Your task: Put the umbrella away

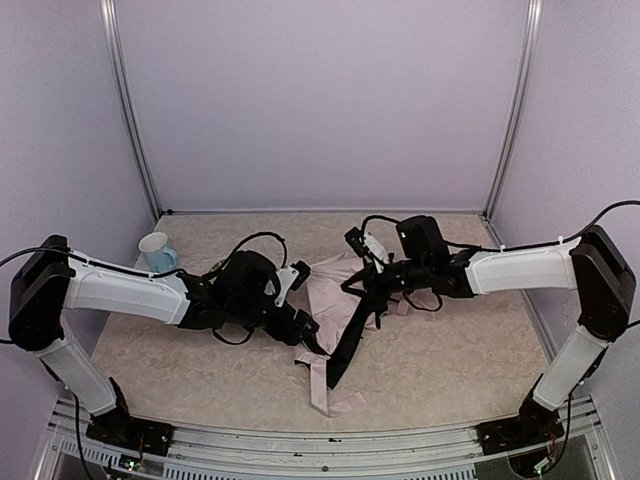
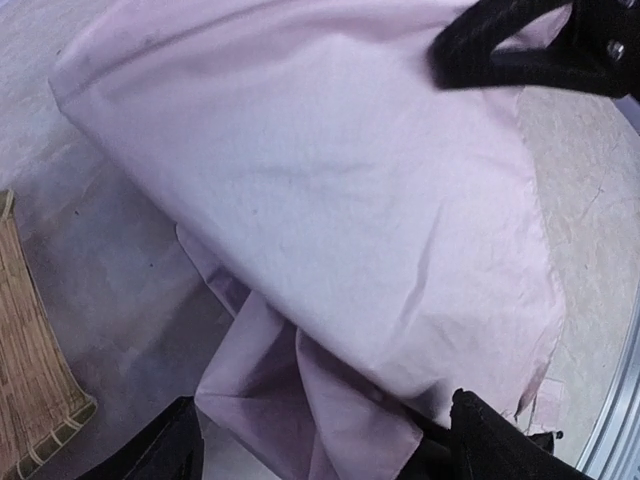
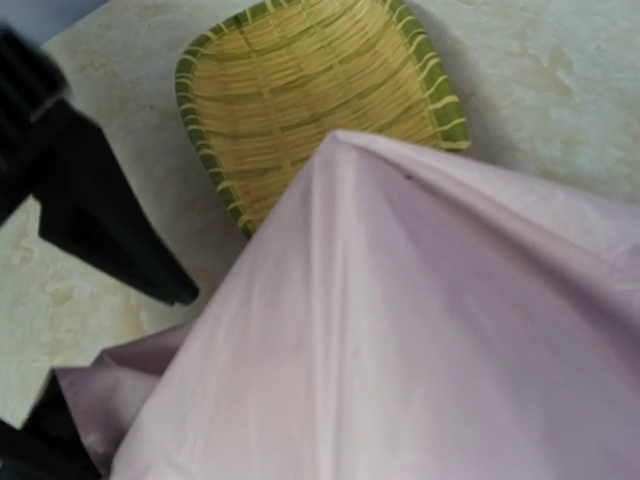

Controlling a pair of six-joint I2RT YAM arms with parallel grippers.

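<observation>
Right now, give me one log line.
left gripper: open | right gripper: shut on umbrella | canopy: loose, not furled

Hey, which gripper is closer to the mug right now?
Left. The left gripper sits to the right of the mug in the top view; the right gripper is farther right, on the far side of the umbrella.

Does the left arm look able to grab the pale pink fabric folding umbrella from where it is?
Probably yes: the left gripper is open and the pale pink umbrella lies right before it, uncovered.
</observation>
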